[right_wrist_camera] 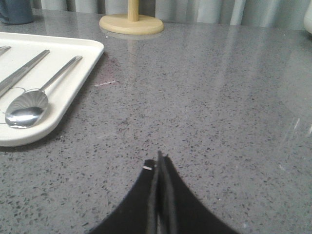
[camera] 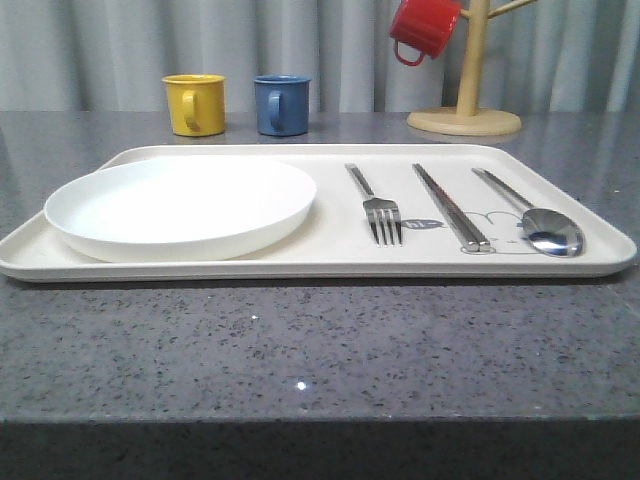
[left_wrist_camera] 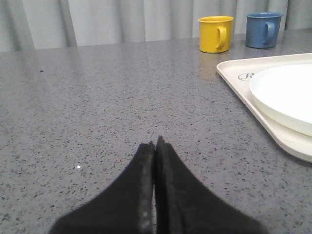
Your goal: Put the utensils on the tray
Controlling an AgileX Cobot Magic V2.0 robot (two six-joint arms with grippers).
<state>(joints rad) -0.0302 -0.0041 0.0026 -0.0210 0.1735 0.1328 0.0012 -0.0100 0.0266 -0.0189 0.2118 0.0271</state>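
The cream tray (camera: 330, 262) lies across the middle of the grey table. On its right half rest a silver fork (camera: 377, 209), a pair of chopsticks (camera: 449, 204) and a spoon (camera: 535, 222), side by side, handles pointing away. In the right wrist view the spoon (right_wrist_camera: 29, 105) and chopsticks (right_wrist_camera: 19, 72) lie on the tray (right_wrist_camera: 73, 92) to one side of my right gripper (right_wrist_camera: 159, 158), which is shut and empty over bare table. My left gripper (left_wrist_camera: 155, 145) is shut and empty too, over bare table off the tray's (left_wrist_camera: 273, 129) left end.
A round white plate (camera: 182, 207) fills the tray's left half. Behind the tray stand a yellow mug (camera: 194, 103) and a blue mug (camera: 281, 104). A wooden mug stand (camera: 465, 108) at the back right holds a red mug (camera: 424, 27).
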